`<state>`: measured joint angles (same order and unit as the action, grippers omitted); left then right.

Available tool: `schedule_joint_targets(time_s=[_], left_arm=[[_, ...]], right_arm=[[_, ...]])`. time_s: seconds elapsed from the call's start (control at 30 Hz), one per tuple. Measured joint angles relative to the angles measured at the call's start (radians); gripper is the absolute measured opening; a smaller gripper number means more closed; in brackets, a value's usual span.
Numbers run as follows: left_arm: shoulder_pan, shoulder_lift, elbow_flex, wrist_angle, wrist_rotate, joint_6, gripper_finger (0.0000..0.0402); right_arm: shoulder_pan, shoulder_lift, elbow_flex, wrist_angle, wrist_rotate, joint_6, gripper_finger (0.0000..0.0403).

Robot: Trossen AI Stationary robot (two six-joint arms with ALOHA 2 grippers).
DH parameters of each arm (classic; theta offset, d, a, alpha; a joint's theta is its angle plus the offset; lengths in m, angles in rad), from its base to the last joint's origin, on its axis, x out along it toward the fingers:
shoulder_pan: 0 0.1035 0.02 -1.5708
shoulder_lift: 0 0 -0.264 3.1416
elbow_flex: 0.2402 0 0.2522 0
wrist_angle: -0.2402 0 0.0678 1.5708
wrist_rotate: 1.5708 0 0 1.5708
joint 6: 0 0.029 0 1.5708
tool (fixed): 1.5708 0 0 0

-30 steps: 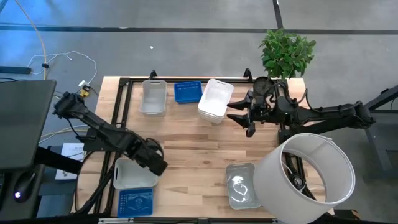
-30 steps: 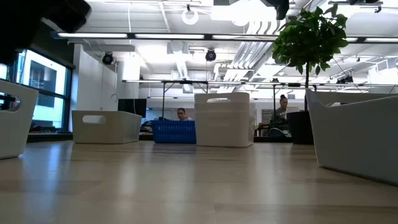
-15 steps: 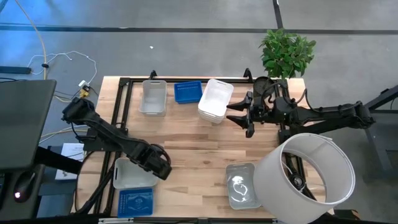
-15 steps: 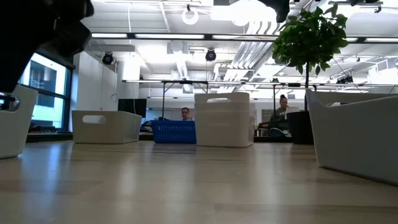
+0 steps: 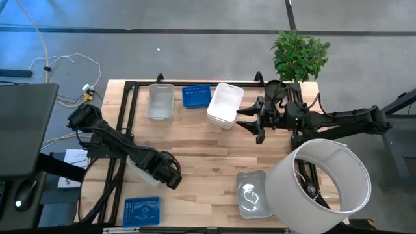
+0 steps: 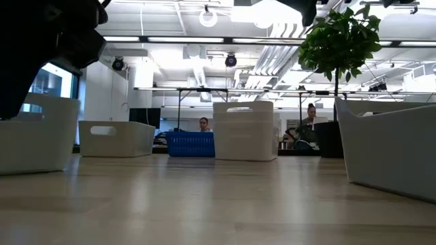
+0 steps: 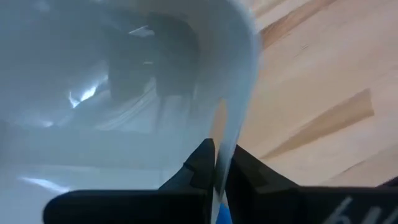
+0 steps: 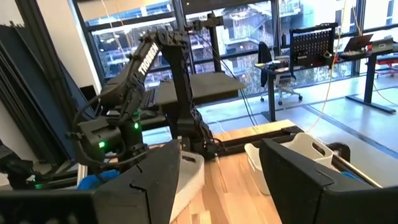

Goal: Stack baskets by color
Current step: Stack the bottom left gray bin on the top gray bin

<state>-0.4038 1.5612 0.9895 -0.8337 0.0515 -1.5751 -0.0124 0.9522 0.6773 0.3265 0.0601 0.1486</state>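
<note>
Hand of the left arm pinches a white basket's rim; right hand half open.

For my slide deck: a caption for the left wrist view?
Left gripper shut on the rim of a white basket above the wooden table.

The light wooden plank worktop carries a large white cylinder lying open-ended at its near right corner, near the waiting right claw. A green leafy plant in a black pot stands just beyond that claw. Two seated persons appear in the room behind.
</note>
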Motion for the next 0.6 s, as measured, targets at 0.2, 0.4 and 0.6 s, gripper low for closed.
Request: schedule_joint_targets(time_s=[0.2,0.4,0.6], left_arm=[[0.000,0.000,0.000,0.005,0.001,0.006,0.0003],[0.000,0.000,0.000,0.005,0.000,0.007,0.0001],[0.000,0.000,0.000,0.012,-0.004,0.008,0.0000]], right_arm=[[0.000,0.016,0.000,0.000,0.000,0.004,0.0209],[0.000,0.019,0.000,0.007,0.000,0.001,0.0209],[0.000,0.019,0.000,0.007,0.000,0.000,0.0209]])
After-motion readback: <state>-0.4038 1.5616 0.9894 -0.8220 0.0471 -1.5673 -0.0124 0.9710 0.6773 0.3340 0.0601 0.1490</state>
